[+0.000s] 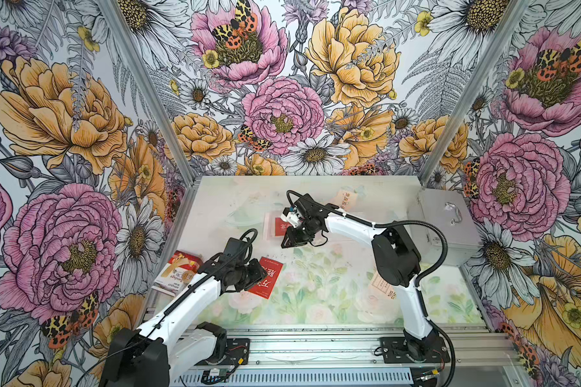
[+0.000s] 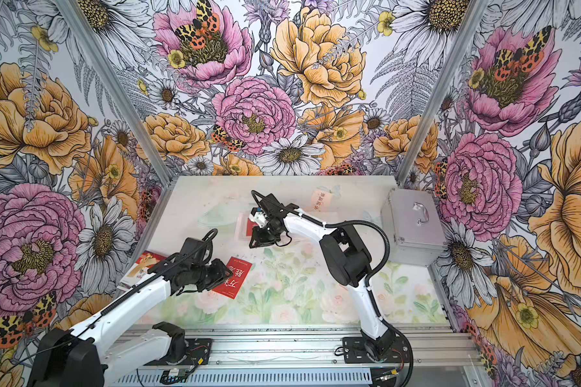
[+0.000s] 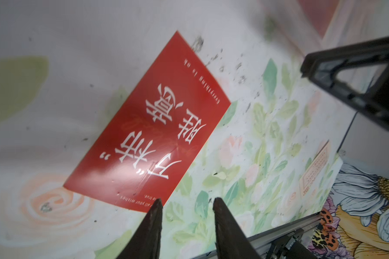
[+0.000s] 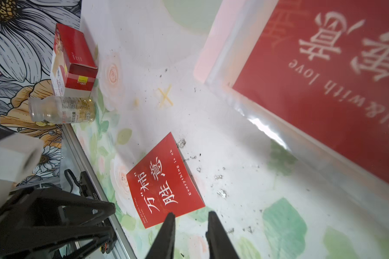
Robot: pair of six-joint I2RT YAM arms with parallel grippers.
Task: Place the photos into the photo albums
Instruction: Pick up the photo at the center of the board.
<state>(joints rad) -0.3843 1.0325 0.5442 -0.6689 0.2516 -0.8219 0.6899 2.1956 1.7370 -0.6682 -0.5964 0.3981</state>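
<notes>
Left end effector (image 3: 186, 215) hangs part open and empty, a clear gap between its two dark fingertips (image 3: 154, 215) and nothing in it; straight ahead of those tips lies the loose red photo (image 3: 148, 125), flat on the counter (image 1: 316, 301); in the left wrist view one tip overlaps the card's nearest edge close to a corner, though whether it touches the paper I cannot tell; in both top views this end effector (image 1: 258, 271) sits at the left long side of the photo (image 1: 266, 277), lower centre of the frame; the card's long axis runs nearly up and down the picture, its upper end leaning a little right, so the tips meet it across the short way; the right end effector (image 1: 285, 243) stands higher, near the middle of the frame, well apart from the loose photo and at the lower right corner of the pale-pink photo album (image 1: 268, 231); its jaws are likewise apart with nothing held; the album lies flat with a sleeved red photo (image 4: 323, 78) under clear plastic; to my eye the left arm is the nearer one for this card, and a flat card offers little to pinch, so a tip likely has to catch an edge; a cream photo (image 1: 346, 198) lies toward the back, a second cream photo (image 1: 381, 286) beside the right arm.
</notes>
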